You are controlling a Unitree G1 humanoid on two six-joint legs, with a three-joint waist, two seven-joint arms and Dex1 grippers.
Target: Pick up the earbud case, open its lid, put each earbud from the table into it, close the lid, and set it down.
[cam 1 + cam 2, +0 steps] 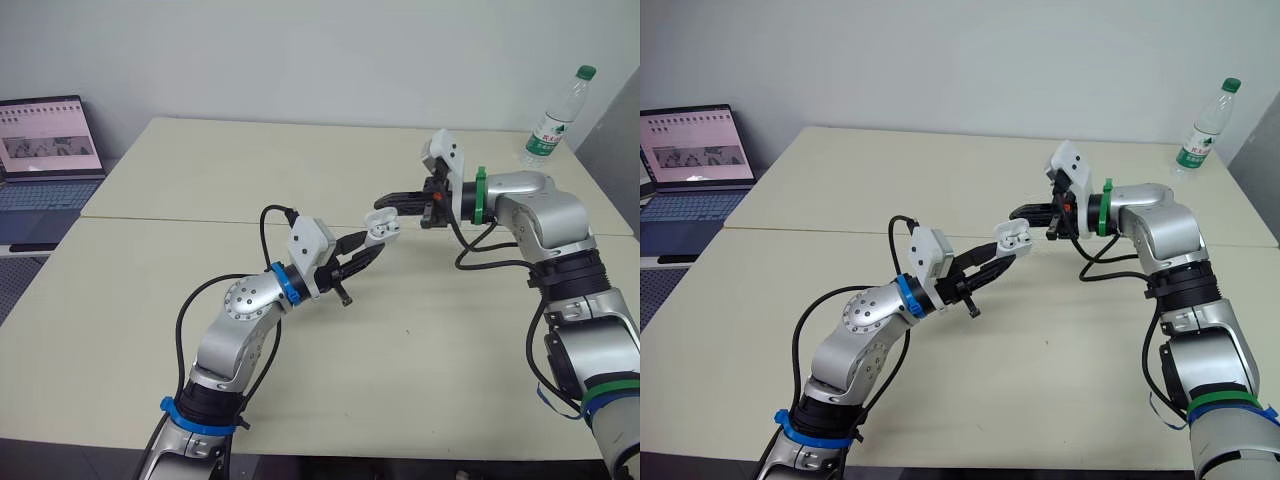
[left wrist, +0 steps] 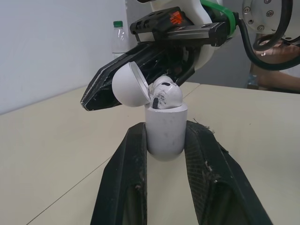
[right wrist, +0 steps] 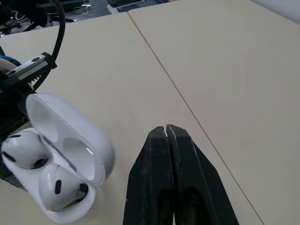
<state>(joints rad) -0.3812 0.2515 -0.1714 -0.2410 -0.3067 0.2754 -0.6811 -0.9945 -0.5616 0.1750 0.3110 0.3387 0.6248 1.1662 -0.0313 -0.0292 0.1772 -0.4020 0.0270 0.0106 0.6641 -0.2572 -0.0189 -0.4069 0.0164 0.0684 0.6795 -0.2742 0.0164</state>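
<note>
My left gripper (image 1: 372, 243) is shut on the white earbud case (image 1: 381, 226), held above the middle of the table. The case (image 2: 165, 127) stands upright between the fingers with its lid (image 2: 130, 86) swung open. Two white earbuds (image 3: 42, 176) sit in its sockets. My right gripper (image 1: 381, 203) is shut with nothing in it, its tips just behind the open lid (image 3: 70, 138). In the left wrist view the right gripper's black fingers (image 2: 136, 70) reach in close behind the lid.
A plastic water bottle (image 1: 556, 116) stands at the table's far right corner. A laptop (image 1: 45, 160) sits on a separate surface off the left edge. A seam (image 1: 180, 219) runs across the tabletop.
</note>
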